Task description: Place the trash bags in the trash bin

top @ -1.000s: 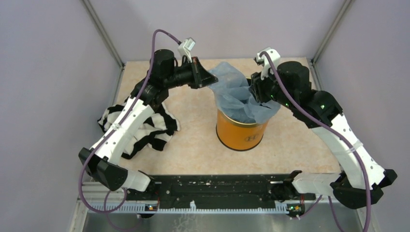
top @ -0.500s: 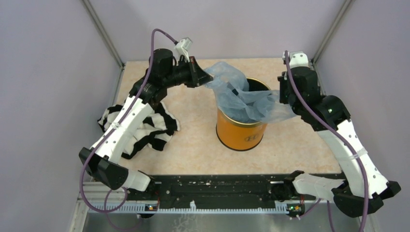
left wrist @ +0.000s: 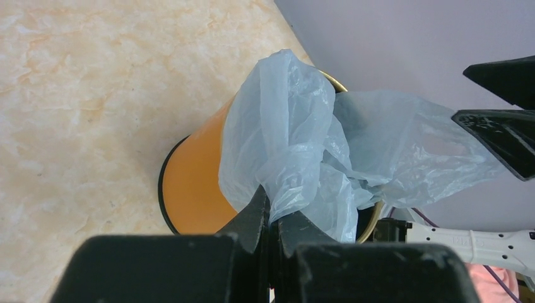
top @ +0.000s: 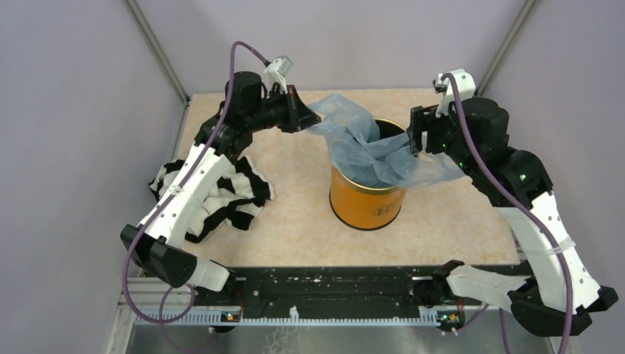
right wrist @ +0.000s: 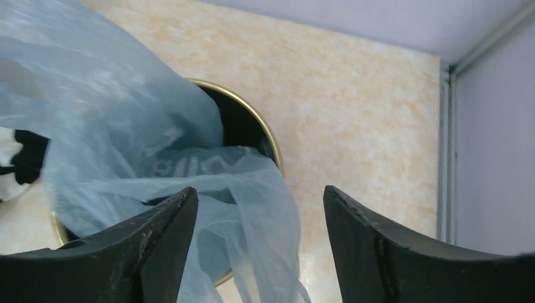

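Note:
The pale-blue trash bag (top: 365, 144) lies bunched over the mouth of the orange trash bin (top: 366, 206), with a flap draped over the bin's right rim. My left gripper (top: 309, 118) is shut on the bag's upper-left corner, left of the bin. In the left wrist view the jaws pinch the bag (left wrist: 296, 151) above the bin (left wrist: 195, 183). My right gripper (top: 416, 136) is open and hangs just right of the rim, over the draped flap. In the right wrist view the bag (right wrist: 126, 126) spills between the fingers (right wrist: 164, 233), with the bin's gold rim (right wrist: 262, 136) behind.
A black-and-white striped cloth heap (top: 221, 195) lies on the table left of the bin, under my left arm. Grey walls close in the back and both sides. The marbled tabletop (top: 295, 221) shows in front of the bin.
My right gripper let go of the bag, opened and drew back to the right of the bin. The bag's right flap fell over the rim. My left gripper kept its hold.

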`<state>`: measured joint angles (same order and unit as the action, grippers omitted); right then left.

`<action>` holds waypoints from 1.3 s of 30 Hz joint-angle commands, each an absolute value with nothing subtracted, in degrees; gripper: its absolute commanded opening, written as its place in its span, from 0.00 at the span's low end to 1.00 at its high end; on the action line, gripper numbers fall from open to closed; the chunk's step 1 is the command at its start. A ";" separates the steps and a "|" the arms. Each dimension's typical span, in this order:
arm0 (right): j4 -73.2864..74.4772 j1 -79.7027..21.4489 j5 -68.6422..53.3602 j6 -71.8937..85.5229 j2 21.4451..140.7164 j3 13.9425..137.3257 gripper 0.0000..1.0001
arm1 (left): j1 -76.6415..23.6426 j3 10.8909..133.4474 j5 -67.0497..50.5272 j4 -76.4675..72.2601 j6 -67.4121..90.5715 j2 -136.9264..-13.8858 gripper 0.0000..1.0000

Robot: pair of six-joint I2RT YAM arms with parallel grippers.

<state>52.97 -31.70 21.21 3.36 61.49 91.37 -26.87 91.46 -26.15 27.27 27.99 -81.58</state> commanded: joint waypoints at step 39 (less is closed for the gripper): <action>47.08 -35.47 33.24 -1.06 75.13 95.67 0.00 | -28.08 97.16 -28.11 28.93 24.88 -84.45 0.00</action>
<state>49.12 -41.52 20.75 -6.39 74.46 93.14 -27.77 95.70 -29.08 28.42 26.81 -84.18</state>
